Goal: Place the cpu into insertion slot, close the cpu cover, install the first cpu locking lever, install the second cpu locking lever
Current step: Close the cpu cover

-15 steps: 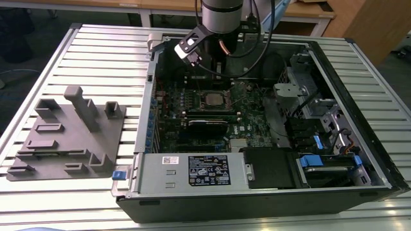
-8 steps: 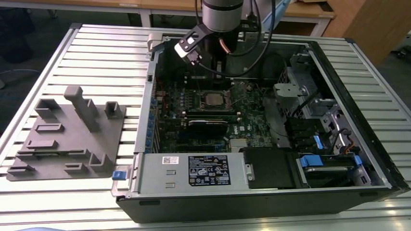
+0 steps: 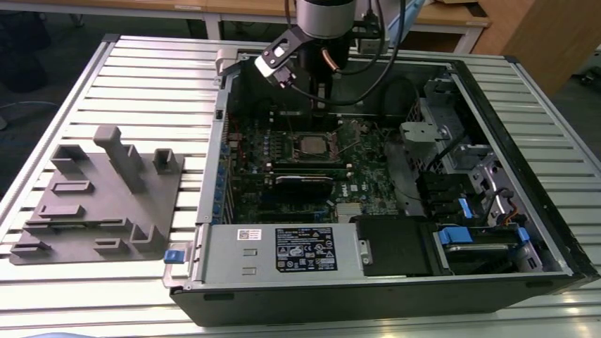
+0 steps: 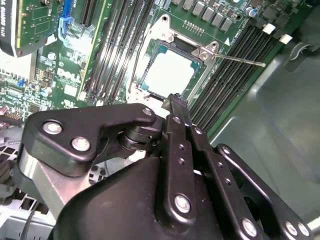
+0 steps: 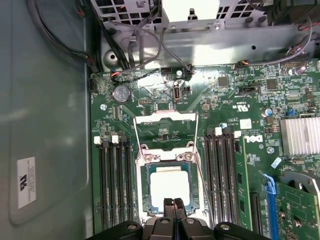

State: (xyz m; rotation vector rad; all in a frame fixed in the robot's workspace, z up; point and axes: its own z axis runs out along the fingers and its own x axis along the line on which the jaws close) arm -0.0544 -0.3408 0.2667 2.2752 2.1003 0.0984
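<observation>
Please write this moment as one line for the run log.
cpu: seated | cpu cover: raised open | locking lever: sticking out, unlatched | gripper: at cpu edge, jaws shut, holding nothing

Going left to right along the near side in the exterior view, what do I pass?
Grey moulded fixture plate → blue tab → labelled silver power supply → black drive bay → blue clip.

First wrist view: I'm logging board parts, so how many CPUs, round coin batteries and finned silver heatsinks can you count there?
cpu: 1
coin battery: 1
finned heatsink: 1
Total: 3
</observation>
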